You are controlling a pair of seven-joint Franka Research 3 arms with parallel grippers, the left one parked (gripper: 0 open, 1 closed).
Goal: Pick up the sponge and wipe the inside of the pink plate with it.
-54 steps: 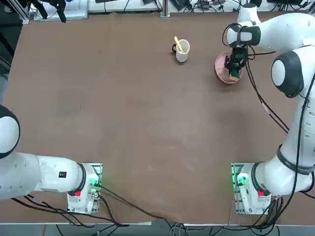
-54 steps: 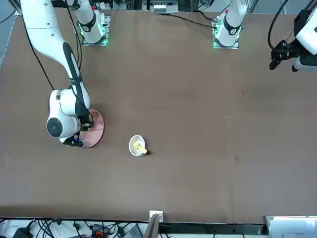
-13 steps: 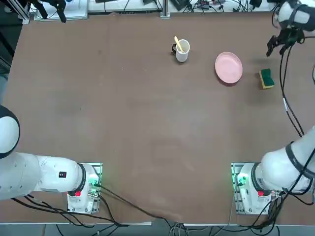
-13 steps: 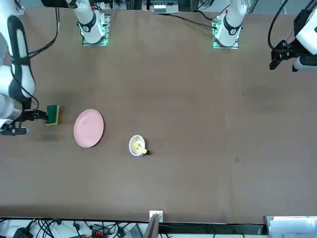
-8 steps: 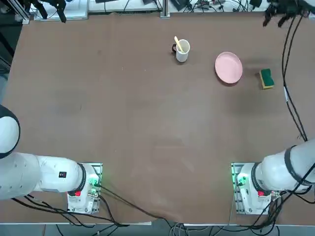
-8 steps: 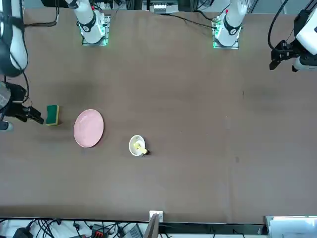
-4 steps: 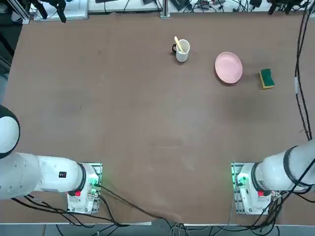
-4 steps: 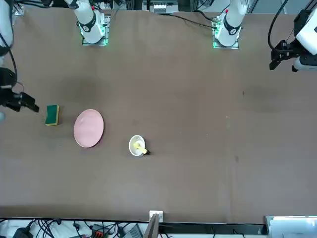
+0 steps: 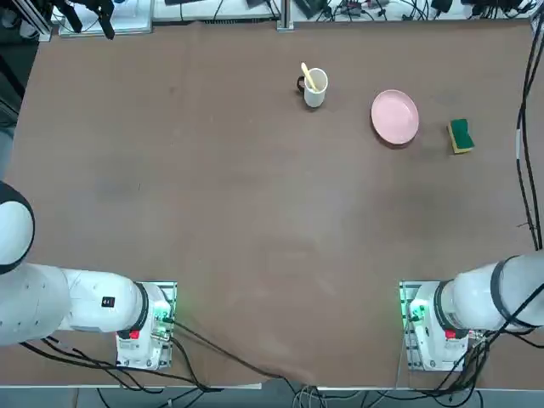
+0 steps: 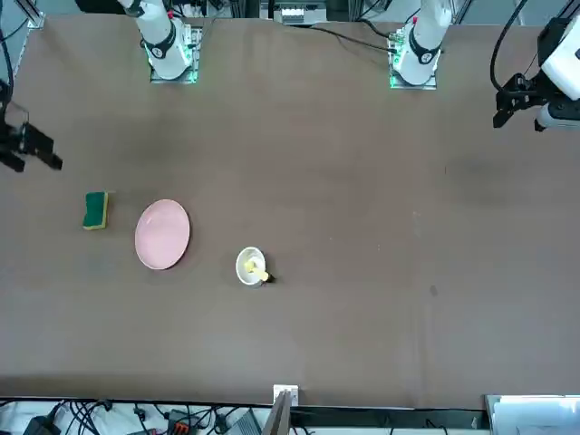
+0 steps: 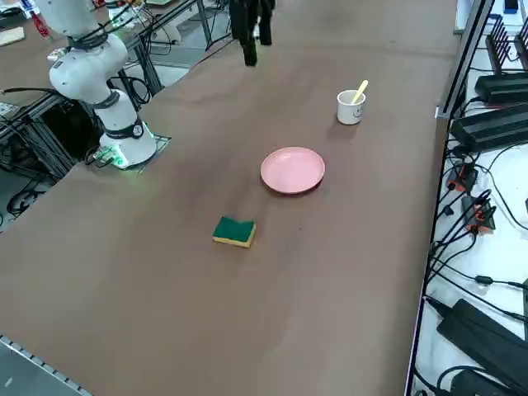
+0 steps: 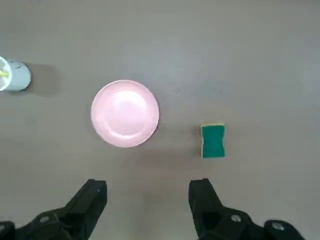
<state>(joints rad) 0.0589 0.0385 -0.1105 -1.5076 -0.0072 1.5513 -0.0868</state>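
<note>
A wide brown tabletop (image 9: 255, 195) fills every view, edged by cables and equipment along its far side. The pink plate (image 9: 394, 116) sits toward the far right part of the surface as seen from overhead, lying flat and empty with its rim clear of everything else. The sponge (image 9: 461, 135) rests on the tabletop just beside the plate, on the side toward the table's right edge, apart from the rim and not touching it; its dark green face is up and a yellow layer shows along one side. On the plate's other side, a little farther off, stands a white mug (image 9: 314, 87) with a yellow utensil (image 9: 308, 76) leaning out of it. In the front view the same row reads sponge (image 10: 95, 210), plate (image 10: 162, 234), mug (image 10: 251, 266) from left to right. The right gripper (image 12: 147, 202) is raised high above the table, well clear of both sponge and plate, which appear small below it in the wrist view; its two dark fingers (image 12: 202, 200) are spread wide with nothing between them. From the side camera the gripper (image 11: 252, 25) hangs high above the tabletop, with the sponge (image 11: 235, 231) lying nearer the camera than the plate (image 11: 293, 170)
</note>
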